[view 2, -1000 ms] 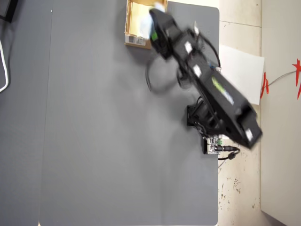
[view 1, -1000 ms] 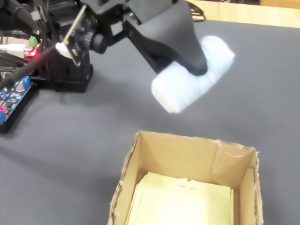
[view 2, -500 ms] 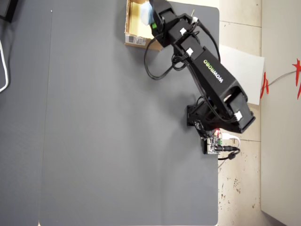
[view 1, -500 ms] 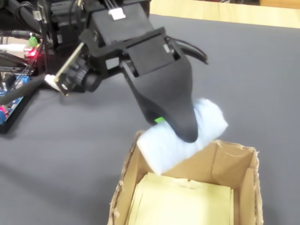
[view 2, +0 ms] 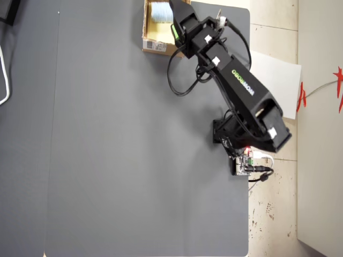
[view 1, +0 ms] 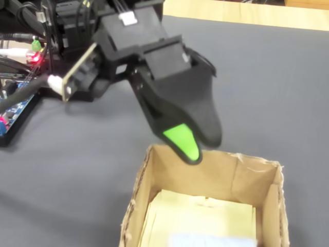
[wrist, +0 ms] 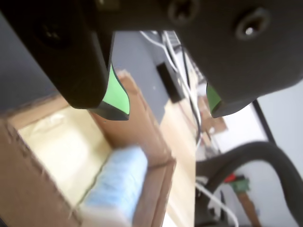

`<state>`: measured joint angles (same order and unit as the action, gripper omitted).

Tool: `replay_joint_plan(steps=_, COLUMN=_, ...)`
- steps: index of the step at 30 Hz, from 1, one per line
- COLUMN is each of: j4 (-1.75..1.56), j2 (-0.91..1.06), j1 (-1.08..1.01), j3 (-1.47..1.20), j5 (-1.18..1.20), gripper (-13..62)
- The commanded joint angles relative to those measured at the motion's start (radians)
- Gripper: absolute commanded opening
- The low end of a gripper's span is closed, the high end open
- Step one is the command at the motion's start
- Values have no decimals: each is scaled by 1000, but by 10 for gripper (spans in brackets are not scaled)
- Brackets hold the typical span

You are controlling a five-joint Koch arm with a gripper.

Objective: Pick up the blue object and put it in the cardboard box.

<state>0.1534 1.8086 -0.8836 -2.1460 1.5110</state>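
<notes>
The gripper (wrist: 163,106) hangs wide open and empty, its two green-lined jaws set well apart in the wrist view. Below it, inside the cardboard box (wrist: 161,156), lies the blue object (wrist: 118,182), resting on the pale floor against one inner wall, its long axis running along that wall. In the fixed view the gripper (view 1: 198,149) sits just above the box's (view 1: 141,190) far rim, and only a pale sliver of the blue object (view 1: 211,240) shows at the bottom edge of the frame. The overhead view shows the blue object (view 2: 159,12) within the box (view 2: 155,45), just beside the gripper (view 2: 172,28). The placing looks done. Since the object lies beneath and slightly ahead of the jaws, the coming move probably turns on lifting straight up and back, clear of the rim.
</notes>
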Motion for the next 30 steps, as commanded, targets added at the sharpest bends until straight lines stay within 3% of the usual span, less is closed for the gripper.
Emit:
replay_joint_plan(steps=1, j4=-89, j2=83, j1=46, j3=23, j5=74, gripper=323)
replay_joint_plan(steps=16, j4=-126, j2=557, j1=558, j3=-385, j5=241, gripper=339)
replay_joint_plan(steps=30, j4=-156, j2=560, j1=672, j3=-704, j5=239, gripper=341)
